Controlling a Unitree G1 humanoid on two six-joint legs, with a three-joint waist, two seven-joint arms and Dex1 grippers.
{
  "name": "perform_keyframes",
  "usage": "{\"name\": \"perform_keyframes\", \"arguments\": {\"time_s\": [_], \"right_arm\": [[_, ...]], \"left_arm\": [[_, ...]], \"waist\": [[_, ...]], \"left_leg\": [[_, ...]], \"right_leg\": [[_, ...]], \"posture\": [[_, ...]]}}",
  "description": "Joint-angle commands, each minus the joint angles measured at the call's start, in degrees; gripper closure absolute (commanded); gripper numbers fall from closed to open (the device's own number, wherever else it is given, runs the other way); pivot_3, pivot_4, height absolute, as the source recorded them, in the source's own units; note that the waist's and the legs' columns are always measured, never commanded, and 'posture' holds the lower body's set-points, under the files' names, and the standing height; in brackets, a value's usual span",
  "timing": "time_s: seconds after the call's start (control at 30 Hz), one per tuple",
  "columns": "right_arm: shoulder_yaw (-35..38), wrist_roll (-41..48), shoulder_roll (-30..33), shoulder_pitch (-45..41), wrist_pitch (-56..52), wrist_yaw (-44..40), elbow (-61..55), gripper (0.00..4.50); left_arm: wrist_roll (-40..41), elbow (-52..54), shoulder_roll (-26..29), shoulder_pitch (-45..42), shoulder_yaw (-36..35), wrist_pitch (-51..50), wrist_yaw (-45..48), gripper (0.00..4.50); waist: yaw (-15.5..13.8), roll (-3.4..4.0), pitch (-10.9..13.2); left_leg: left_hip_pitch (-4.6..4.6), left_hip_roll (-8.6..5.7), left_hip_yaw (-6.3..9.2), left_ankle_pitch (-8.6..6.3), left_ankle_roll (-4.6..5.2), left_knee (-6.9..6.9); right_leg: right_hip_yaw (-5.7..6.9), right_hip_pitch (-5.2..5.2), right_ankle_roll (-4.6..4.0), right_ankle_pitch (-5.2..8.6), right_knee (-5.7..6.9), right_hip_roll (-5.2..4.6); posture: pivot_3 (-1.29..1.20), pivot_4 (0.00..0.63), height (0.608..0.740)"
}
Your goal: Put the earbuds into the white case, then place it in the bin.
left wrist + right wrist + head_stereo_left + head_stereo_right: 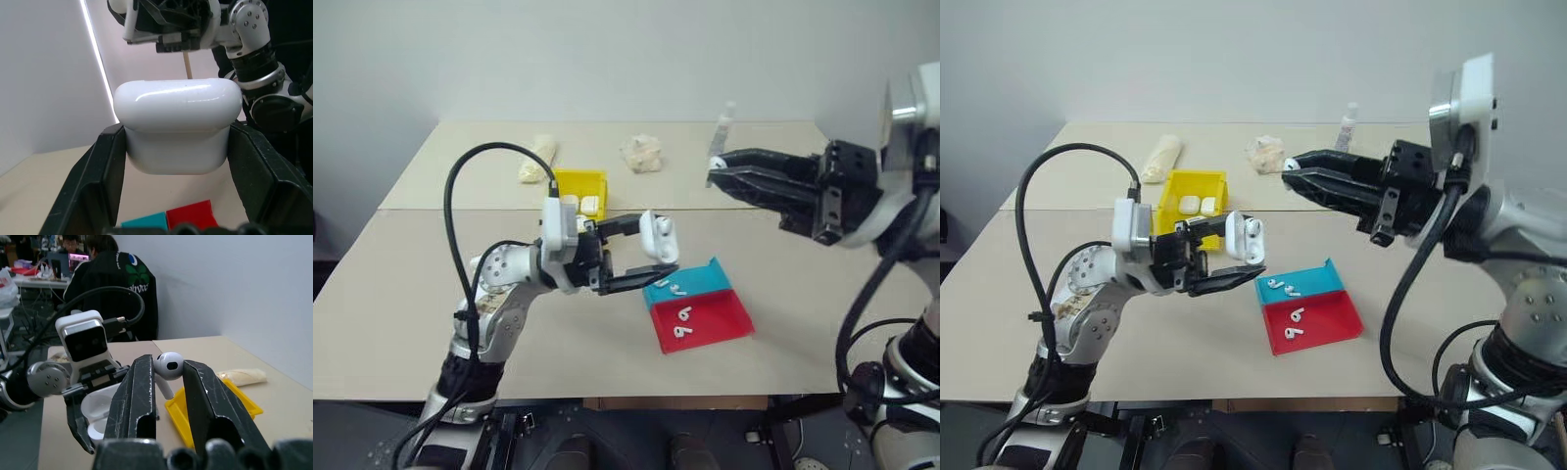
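Nearest the lens in the left wrist view, the white case [178, 129] sits clamped between the two black fingers of the left gripper [651, 257], raised above the table [431, 313] with its lid flipped open. Facing it, the right gripper [168, 382] is closed on one of the earbuds [168, 366], bulb up and stem down between the fingertips, held well above the table and apart from the case. So the second insertion appears to be under way but not finished: the bud has yet to be seated in the case. More earbuds lie waiting, a pair in the blue tray [1317, 279] and a pair in the red tray [1332, 318] next to it. Farther back, the bin [1175, 196] already holds what look like at least three white cases. Still left for this one, as I judge it: seat the held bud beside its partner, shut the lid, and drop the case into the bin.
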State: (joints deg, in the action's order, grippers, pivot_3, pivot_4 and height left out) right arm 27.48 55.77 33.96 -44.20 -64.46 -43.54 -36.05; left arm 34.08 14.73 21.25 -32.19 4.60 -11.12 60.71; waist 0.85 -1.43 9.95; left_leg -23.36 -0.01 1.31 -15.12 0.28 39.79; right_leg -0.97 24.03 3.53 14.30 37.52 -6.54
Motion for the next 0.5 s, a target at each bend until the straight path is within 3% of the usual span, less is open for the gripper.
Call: {"name": "perform_keyframes", "arguments": {"time_s": [0.03, 0.27, 0.5], "right_arm": [[2.37, 9.74, -0.65, 1.60, 0.35, 7.73, -3.04, 3.67], [-0.43, 24.31, 3.32, 5.76, 3.66, 16.06, -3.45, 3.67], [-4.95, 25.85, 6.30, 9.69, 8.70, 18.38, -5.18, 3.67]], "left_arm": [[0.54, 0.80, -0.57, -1.26, 0.09, 0.13, -0.22, 1.72], [-0.11, 0.64, -1.09, -1.09, 0.08, 0.64, -0.76, 1.72], [-0.33, 1.16, -1.41, -0.55, 0.04, 1.05, -1.07, 1.72]], "waist": [[0.08, 0.00, 0.00], [-0.01, 0.00, 0.00], [-0.01, 0.00, 0.00]], "left_leg": [[0.00, 0.00, -0.01, 0.00, 0.00, 0.00], [0.01, 0.00, 0.00, 0.00, 0.01, 0.02], [0.01, 0.00, 0.00, 0.00, 0.03, 0.03]], "right_leg": [[-0.01, 0.02, 0.00, 0.00, 0.01, 0.00], [0.00, -0.03, 0.00, 0.00, 0.00, 0.01], [0.01, -0.04, 0.00, 0.00, -0.01, 0.02]], "posture": [[0.00, 0.150, 0.740], [0.00, 0.150, 0.740], [0.00, 0.150, 0.740]]}}
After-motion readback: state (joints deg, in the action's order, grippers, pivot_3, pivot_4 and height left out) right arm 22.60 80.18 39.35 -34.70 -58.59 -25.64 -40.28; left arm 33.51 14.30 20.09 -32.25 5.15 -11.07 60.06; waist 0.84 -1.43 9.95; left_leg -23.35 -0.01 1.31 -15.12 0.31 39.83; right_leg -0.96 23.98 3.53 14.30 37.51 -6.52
